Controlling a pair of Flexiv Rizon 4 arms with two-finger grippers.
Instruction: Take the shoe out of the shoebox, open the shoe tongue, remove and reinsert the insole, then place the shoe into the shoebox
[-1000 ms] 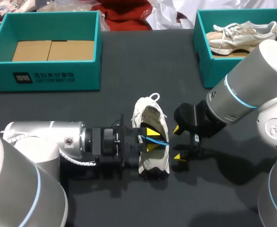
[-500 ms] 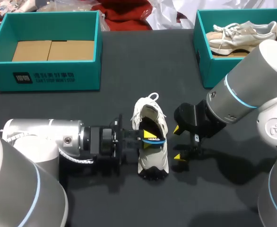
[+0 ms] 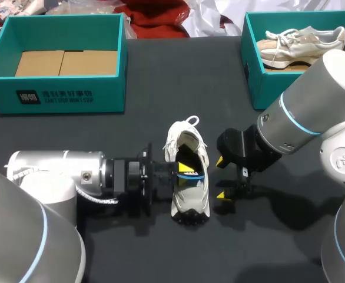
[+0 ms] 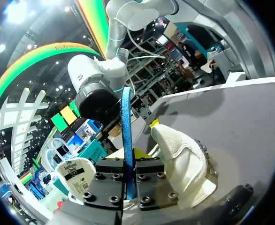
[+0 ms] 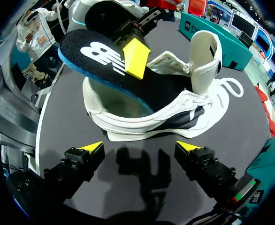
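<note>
Pinching the insole [image 5: 102,58], half out of the shoe [image 5: 175,105], left pincer [image 3: 186,168] — right pincer [image 5: 140,146] spread beside it.

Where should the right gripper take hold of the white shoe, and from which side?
Probably the padded part standing upright at the shoe's loop end, approached from the open right gripper's side. It sticks up clear of the insole that the left gripper pinches.

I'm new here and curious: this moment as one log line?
left tool: shut on insole, partly in shoe | right tool: open, beside shoe | shoe: on table
</note>
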